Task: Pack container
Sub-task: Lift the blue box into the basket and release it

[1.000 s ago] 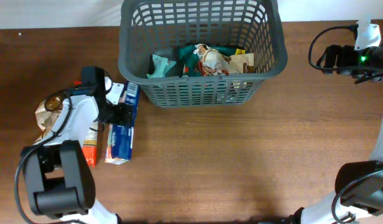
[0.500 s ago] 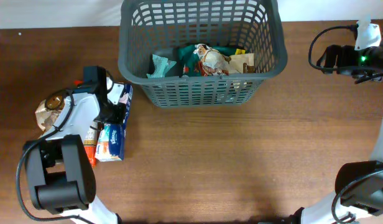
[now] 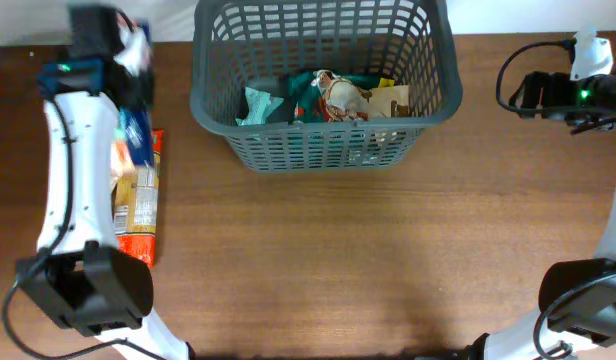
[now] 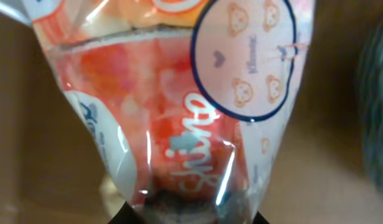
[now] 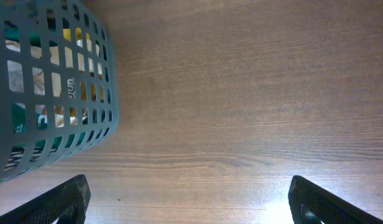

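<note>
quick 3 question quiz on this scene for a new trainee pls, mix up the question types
1. True or false: the right gripper holds a packet.
2. What is the left gripper shut on? A) an orange-printed packet B) the container's rim C) nothing
3. Is the container empty? Say what the overhead view shows.

Key
1. False: its fingers stand wide apart with only bare wood between them.
2. A
3. No: several packets already lie inside it.
</note>
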`<act>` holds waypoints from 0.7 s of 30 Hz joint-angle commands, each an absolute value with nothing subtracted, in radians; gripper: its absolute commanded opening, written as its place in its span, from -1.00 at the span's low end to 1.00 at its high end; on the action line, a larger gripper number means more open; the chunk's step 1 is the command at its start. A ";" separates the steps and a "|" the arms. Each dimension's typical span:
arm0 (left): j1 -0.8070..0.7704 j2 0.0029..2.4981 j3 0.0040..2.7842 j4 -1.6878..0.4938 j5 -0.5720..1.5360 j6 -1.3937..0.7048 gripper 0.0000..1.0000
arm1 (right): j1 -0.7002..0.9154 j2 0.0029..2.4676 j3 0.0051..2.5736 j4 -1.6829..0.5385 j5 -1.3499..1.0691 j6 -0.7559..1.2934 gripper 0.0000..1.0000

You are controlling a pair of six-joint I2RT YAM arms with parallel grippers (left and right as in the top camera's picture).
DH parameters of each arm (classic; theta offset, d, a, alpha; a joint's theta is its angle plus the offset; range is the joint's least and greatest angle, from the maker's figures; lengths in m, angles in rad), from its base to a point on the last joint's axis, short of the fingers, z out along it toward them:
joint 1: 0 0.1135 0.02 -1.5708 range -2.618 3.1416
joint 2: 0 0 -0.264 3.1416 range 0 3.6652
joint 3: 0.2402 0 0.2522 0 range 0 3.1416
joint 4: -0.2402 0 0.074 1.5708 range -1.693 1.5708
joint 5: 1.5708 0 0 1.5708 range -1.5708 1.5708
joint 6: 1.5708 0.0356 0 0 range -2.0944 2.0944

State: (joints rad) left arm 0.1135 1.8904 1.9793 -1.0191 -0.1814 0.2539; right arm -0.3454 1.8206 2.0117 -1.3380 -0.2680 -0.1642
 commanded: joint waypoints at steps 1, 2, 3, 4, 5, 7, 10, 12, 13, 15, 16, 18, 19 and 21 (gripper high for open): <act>0.092 1.868 2.171 -1.030 -0.206 0.380 -0.97 | -0.348 1.807 2.009 -1.339 -0.280 -0.163 0.98; 0.078 1.868 2.210 -1.031 -0.206 0.424 -0.97 | -0.348 1.807 2.009 -1.339 -0.280 -0.163 0.98; 0.059 1.868 2.250 -1.031 -0.206 0.478 -0.97 | -0.348 1.807 2.009 -1.339 -0.280 -0.163 0.99; 0.042 1.868 2.281 -1.030 -0.206 0.531 -0.97 | -0.348 1.807 2.009 -1.339 -0.280 -0.163 0.98; 0.020 1.868 2.312 -1.030 -0.206 0.588 -0.97 | -0.348 1.807 2.009 -1.339 -0.280 -0.163 0.98; -0.036 1.868 2.370 -1.030 -0.202 0.698 -0.97 | -0.348 1.807 2.009 -1.339 -0.280 -0.163 0.98; -0.136 1.868 2.399 -1.029 -0.110 0.899 -0.97 | -0.348 1.807 2.009 -1.339 -0.280 -0.163 0.98; -0.184 1.868 2.398 -1.030 -0.061 0.961 -0.97 | -0.348 1.807 2.009 -1.339 -0.280 -0.163 0.98; -0.212 1.872 2.395 -1.029 -0.034 0.984 -0.97 | -0.348 1.807 2.009 -1.339 -0.280 -0.163 0.98; -0.270 1.883 2.391 -1.030 0.016 1.024 -0.97 | -0.348 1.807 2.009 -1.339 -0.280 -0.163 0.98; -0.287 1.890 2.390 -1.030 0.030 1.035 -0.97 | -0.348 1.807 2.009 -1.339 -0.280 -0.163 0.98; -0.330 1.923 2.390 -1.031 0.058 1.055 -0.97 | -0.348 1.807 2.009 -1.339 -0.280 -0.163 0.98; -0.342 1.940 2.390 -1.031 0.067 1.055 -0.97 | -0.348 1.807 2.009 -1.339 -0.280 -0.163 0.98; -0.365 1.995 2.390 -1.039 0.093 1.055 -0.97 | -0.348 1.807 2.009 -1.339 -0.280 -0.163 0.98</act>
State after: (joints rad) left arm -0.3439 1.9133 2.3772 -1.0367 0.0177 0.9878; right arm -0.3454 1.8206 2.0117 -1.3384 -0.2684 -0.1638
